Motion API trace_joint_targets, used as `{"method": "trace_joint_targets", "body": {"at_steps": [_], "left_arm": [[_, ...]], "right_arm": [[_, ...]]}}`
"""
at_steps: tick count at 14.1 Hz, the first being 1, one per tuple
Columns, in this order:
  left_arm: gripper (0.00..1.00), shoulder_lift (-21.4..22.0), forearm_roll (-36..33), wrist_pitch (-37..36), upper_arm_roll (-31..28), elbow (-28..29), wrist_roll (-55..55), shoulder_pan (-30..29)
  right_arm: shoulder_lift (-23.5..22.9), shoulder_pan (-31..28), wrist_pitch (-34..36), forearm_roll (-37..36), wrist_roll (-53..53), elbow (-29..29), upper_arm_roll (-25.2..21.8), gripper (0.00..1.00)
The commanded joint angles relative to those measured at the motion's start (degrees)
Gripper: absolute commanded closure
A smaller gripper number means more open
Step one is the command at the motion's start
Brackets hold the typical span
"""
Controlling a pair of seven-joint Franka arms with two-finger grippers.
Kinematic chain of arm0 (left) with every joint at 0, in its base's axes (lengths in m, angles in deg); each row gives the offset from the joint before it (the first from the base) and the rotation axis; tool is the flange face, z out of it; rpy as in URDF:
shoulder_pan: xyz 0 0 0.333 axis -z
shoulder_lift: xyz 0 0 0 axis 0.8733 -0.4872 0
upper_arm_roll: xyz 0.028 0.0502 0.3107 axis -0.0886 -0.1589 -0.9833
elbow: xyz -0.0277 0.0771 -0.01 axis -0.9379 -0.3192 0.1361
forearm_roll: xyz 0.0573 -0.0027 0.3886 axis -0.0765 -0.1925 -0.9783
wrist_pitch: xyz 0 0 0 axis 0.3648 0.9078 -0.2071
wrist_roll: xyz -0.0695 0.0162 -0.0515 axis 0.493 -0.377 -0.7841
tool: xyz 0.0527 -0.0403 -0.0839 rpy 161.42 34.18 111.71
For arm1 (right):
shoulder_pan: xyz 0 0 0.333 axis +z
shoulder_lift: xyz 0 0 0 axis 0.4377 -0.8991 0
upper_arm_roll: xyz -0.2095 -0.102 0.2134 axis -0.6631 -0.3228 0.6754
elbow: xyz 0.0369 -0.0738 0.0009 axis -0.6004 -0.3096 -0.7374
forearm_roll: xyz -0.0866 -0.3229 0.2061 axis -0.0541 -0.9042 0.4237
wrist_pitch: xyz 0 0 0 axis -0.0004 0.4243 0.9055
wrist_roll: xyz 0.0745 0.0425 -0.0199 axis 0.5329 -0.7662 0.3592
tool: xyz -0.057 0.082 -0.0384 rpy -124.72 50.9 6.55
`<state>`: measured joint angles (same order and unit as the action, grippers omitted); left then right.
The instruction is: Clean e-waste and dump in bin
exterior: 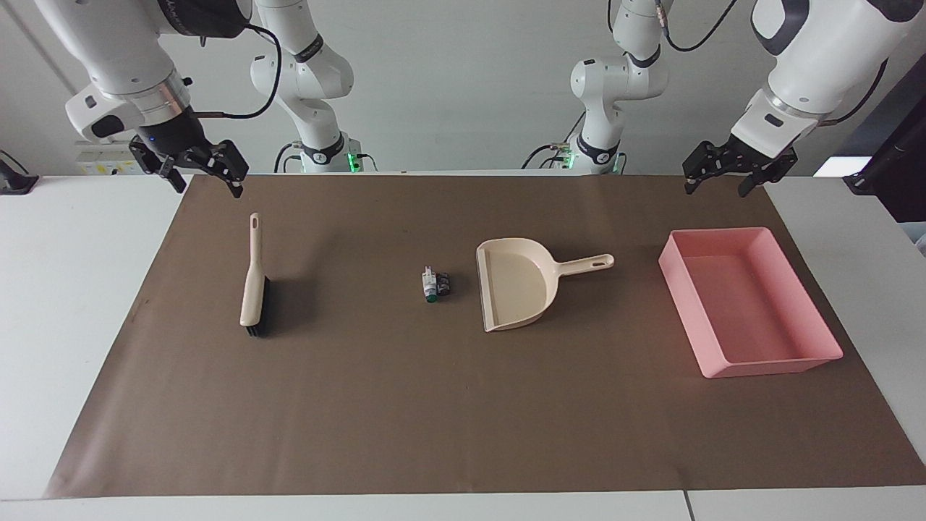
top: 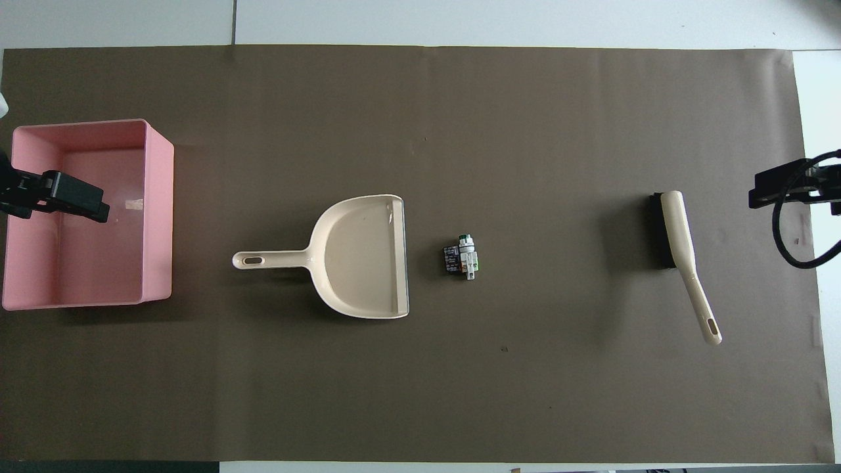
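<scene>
The e-waste point(exterior: 436, 284) is a small cluster of white, green and black bits in the middle of the brown mat, also in the overhead view point(top: 464, 255). A beige dustpan point(exterior: 517, 289) lies beside it, mouth toward it. The pink bin point(exterior: 684, 311) sits at the left arm's end and holds nothing. A beige brush with black bristles point(exterior: 255, 278) lies at the right arm's end. My left gripper point(exterior: 716, 189) hangs open and empty in the air over the bin. My right gripper point(exterior: 207, 189) hangs open and empty above the mat's edge by the brush handle.
The brown mat point(exterior: 463, 405) covers most of the white table. The dustpan handle point(top: 263, 261) points toward the bin point(top: 158, 210). The brush handle point(top: 700, 302) points toward the robots. In the overhead view the left gripper point(top: 66, 194) overlaps the bin, and the right gripper point(top: 785, 187) is at the mat's edge.
</scene>
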<state>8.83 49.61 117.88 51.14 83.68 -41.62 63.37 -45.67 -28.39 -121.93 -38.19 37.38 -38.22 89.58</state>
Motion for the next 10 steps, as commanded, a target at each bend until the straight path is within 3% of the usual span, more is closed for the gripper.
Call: {"method": "trace_joint_targets", "body": {"at_steps": [1, 10], "left_arm": [[0.01, 1.65, -0.82, 1.06, -0.42, 2.14, 1.03, 0.28], [0.01, 1.39, -0.91, 0.71, -0.42, 1.62, 0.16, 0.72]], "right_arm": [[0.79, -0.29, 0.06, 0.15, 1.18, -0.44, 0.23, 0.0], [2.19, -0.99, -1.16, 0.24, 3.71, -4.04, 0.05, 0.0]]}}
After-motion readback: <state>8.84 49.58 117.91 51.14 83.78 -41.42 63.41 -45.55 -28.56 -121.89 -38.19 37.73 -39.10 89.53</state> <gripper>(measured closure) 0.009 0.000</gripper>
